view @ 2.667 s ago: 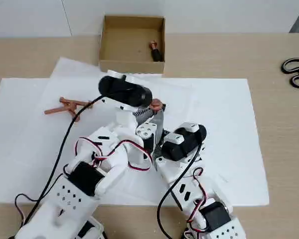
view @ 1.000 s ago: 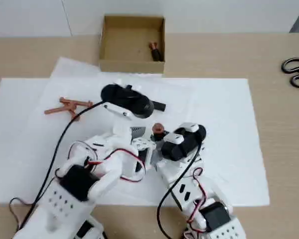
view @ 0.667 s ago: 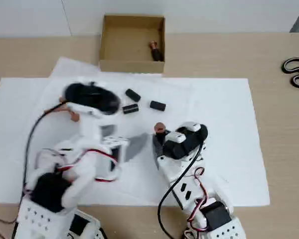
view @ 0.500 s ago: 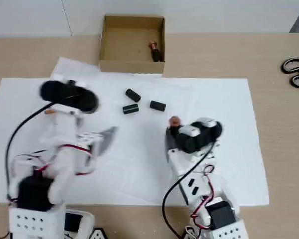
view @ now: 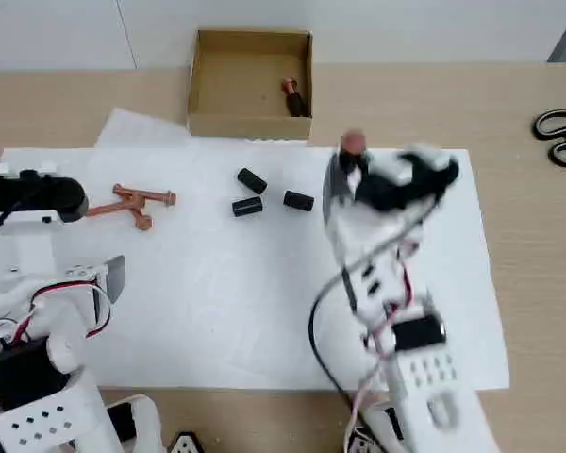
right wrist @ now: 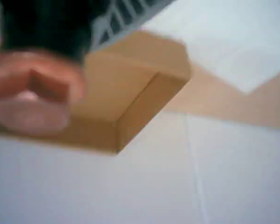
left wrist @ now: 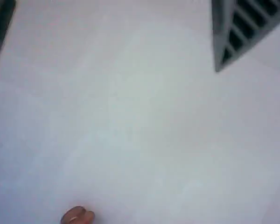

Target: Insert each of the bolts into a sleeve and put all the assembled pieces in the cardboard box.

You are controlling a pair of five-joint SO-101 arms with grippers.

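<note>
Though blurred in the right wrist view, plainly clamped in the right arm's fingers [view: 334,185]: an assembled piece [view: 353,142], black sleeve with copper bolt head poking out; held upper centre-right of the high view, just right of and slightly below the near right corner of the cardboard box [view: 200,83], not over its opening; box close behind the held piece [right wrist: 30,95] in the right wrist view.

Around it, on the white paper [view: 217,302] covering the desk [view: 66,94]: three loose black sleeves [view: 252,179] in a small group at upper centre, apart from one another, left of the right arm; a few copper bolts [view: 132,201] crossed in a heap at upper left; scissors [view: 561,132] on bare desk at the right edge, well apart from everything; right arm stretched up the right-centre of the frame, hiding the paper beneath it.

Box open-topped at upper centre; inside, one more assembled piece [view: 293,96] lying against the right wall; rest of the floor bare cardboard.

Left arm's fingers [left wrist: 233,32] spread wide, gripping nothing, over bare paper at lower left of the high view; a copper bolt end [left wrist: 78,216] on the sheet nearby.
</note>
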